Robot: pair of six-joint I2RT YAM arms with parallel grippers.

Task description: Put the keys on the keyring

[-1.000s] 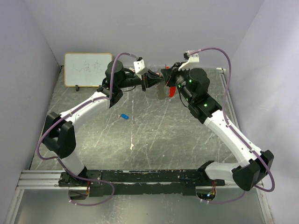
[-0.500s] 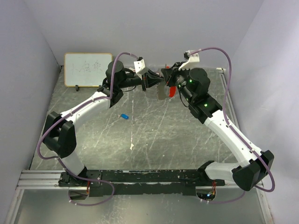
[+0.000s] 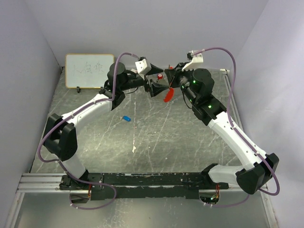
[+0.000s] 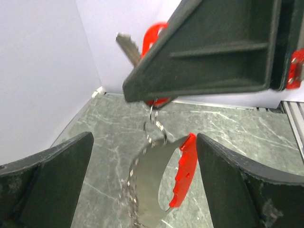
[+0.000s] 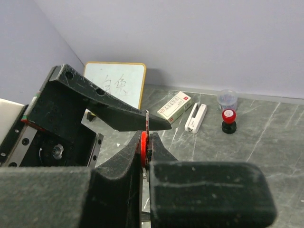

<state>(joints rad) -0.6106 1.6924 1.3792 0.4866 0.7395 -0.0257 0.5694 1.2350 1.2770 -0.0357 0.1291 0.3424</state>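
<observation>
Hanging in the air above the grey marbled worktop, the keyring, a thin metal ring joined to a curved red strap and a grey strip, dangles just below the right tool. That tool's black fingers are pressed together on the small red-headed key, a short silver blade on a red plastic head. The blade pokes out past the tool's edge. Most of the head is hidden between the fingers, and the tool's body covers the spot where ring meets key, so the join cannot be made out. The strip's lower end is blurred and cut off at the bottom of the left wrist view. The left tool has its fingers spread wide, one on either side of the dangling strap, gripping nothing. The small blue-headed key lies flat on the worktop, well apart from both tools, its blade too small to see from above.
</observation>
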